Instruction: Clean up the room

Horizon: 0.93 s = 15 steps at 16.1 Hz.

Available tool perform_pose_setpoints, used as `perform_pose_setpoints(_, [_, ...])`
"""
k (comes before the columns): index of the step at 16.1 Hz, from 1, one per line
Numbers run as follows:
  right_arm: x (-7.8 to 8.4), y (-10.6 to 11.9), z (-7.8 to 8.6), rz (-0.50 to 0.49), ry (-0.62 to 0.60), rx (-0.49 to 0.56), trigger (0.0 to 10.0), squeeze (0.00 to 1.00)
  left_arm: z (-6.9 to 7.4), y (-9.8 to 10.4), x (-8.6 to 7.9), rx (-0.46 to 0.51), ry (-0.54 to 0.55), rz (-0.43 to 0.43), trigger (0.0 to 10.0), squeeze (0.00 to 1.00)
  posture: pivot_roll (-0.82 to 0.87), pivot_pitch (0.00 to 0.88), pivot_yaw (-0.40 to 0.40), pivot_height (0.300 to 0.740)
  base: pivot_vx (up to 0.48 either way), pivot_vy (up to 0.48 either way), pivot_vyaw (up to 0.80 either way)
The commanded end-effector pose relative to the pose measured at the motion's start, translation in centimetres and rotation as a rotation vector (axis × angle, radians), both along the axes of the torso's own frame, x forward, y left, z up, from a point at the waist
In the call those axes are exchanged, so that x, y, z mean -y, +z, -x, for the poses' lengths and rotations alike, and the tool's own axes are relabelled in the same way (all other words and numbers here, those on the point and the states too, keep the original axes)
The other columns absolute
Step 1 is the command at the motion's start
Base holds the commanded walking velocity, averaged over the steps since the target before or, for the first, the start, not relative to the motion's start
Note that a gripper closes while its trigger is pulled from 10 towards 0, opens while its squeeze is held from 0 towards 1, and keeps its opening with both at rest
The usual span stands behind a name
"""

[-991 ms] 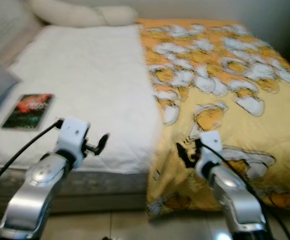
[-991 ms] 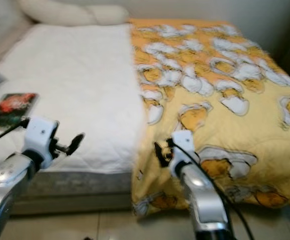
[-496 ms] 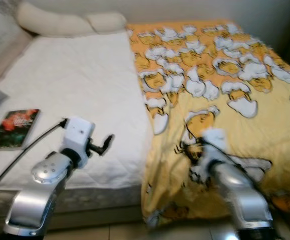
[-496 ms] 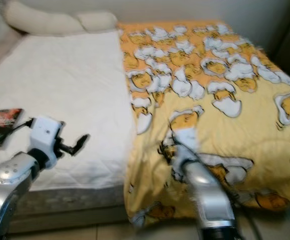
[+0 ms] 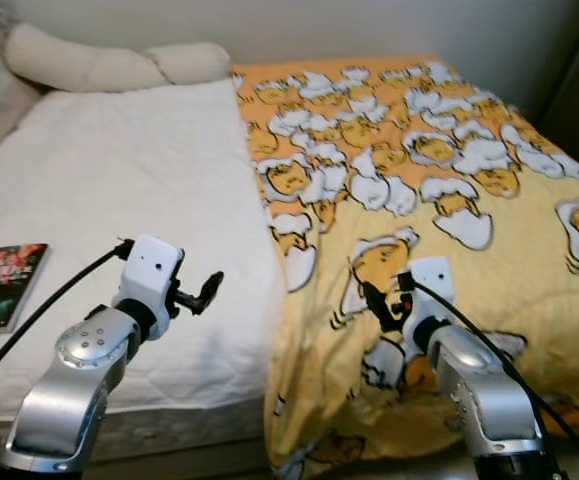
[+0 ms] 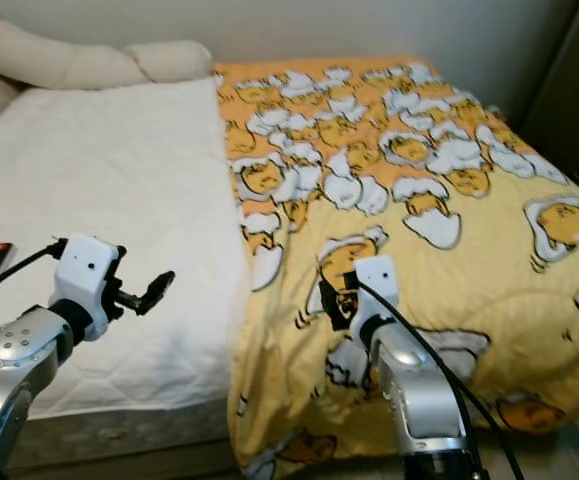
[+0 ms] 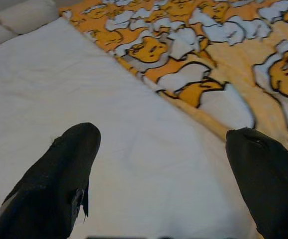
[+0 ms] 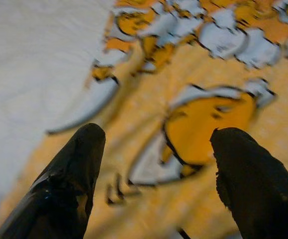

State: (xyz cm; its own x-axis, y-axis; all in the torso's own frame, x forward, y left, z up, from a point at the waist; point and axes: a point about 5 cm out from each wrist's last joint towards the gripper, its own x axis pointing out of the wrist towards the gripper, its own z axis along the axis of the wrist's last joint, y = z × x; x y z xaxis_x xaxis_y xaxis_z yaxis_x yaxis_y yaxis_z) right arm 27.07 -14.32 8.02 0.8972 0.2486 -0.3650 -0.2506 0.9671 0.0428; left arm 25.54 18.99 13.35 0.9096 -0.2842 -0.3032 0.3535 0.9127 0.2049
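Two claws released, nothing held: left claw (image 5: 201, 293) over the white mattress (image 5: 129, 190), right claw (image 5: 377, 301) above the yellow blanket (image 5: 439, 190) covering the bed's right half. Blanket looks soft, light, floppy; pinch its near edge. Book (image 5: 4, 286) lies left.

A bed (image 5: 119, 190) with a white quilted cover; a yellow cartoon blanket (image 5: 439, 200) over its right half; cream pillows (image 5: 109, 65) at the head; a book (image 5: 4, 285) near its left edge
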Motion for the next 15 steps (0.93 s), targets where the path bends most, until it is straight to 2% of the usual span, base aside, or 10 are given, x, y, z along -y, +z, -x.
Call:
perform_pose_setpoints(1, [-1.0, 0.4, -0.1, -0.016, 0.035, 0.011, 10.0, 0.00, 0.2, 0.1, -0.6, 0.002, 0.014, -0.016, 10.0, 0.00, -0.07, 0.000, -0.002, 0.740, 0.289, 0.000, 0.00])
perform_pose_setpoints(3, [-1.5, 0.5, -0.3, -0.013, 0.052, 0.013, 10.0, 0.00, 0.4, -0.2, -0.4, -0.006, 0.005, -0.025, 10.0, 0.00, -0.07, 0.000, -0.008, 0.740, 0.137, 0.000, 0.00])
perform_pose_setpoints(4, [-2.4, 0.7, -0.7, -0.050, 0.096, 0.017, 10.0, 0.04, 0.6, -0.3, -0.2, -0.013, -0.005, -0.017, 10.0, 0.00, -0.06, 0.000, -0.012, 0.740, 0.000, 0.000, 0.00])
perform_pose_setpoints(5, [-3.3, 0.6, -1.7, -0.040, 0.124, -0.017, 10.0, 1.00, 0.8, -0.2, 0.1, -0.014, -0.019, -0.013, 10.0, 0.00, -0.06, 0.000, -0.022, 0.740, 0.000, 0.000, 0.00])
perform_pose_setpoints(6, [-4.2, 0.4, -2.9, -0.020, 0.143, -0.044, 10.0, 1.00, 1.1, -0.1, 0.4, -0.017, -0.055, -0.008, 10.0, 0.00, -0.05, 0.000, -0.027, 0.740, 0.000, 0.000, 0.00])
perform_pose_setpoints(9, [-5.6, 0.4, -4.6, -0.017, 0.164, -0.070, 10.0, 1.00, 1.7, 0.0, 0.7, -0.041, -0.116, -0.008, 10.0, 0.00, -0.05, 0.000, -0.042, 0.740, 0.000, 0.000, 0.00])
perform_pose_setpoints(10, [-6.7, 0.2, -5.7, -0.031, 0.185, -0.107, 10.0, 1.00, 1.9, 0.2, 0.6, -0.057, -0.142, -0.012, 10.0, 0.00, -0.04, 0.000, -0.045, 0.740, 0.000, 0.000, 0.00])
perform_pose_setpoints(12, [-8.1, -0.3, -7.0, -0.023, 0.202, -0.172, 10.0, 1.00, 2.1, 0.7, 0.3, -0.071, -0.162, -0.030, 10.0, 0.00, -0.04, 0.058, -0.058, 0.740, 0.000, 0.000, 0.00])
perform_pose_setpoints(14, [-8.4, -0.7, -7.5, 0.017, 0.179, -0.204, 10.0, 1.00, 2.4, 0.9, 0.3, -0.097, -0.187, -0.046, 10.0, 0.00, -0.03, 0.096, -0.065, 0.740, 0.000, 0.000, 0.00])
perform_pose_setpoints(15, [-8.7, -0.9, -7.6, 0.076, 0.184, -0.220, 10.0, 1.00, 2.6, 1.0, 0.2, -0.109, -0.197, -0.049, 10.0, 0.00, -0.02, 0.135, -0.063, 0.740, 0.000, 0.000, 0.00])
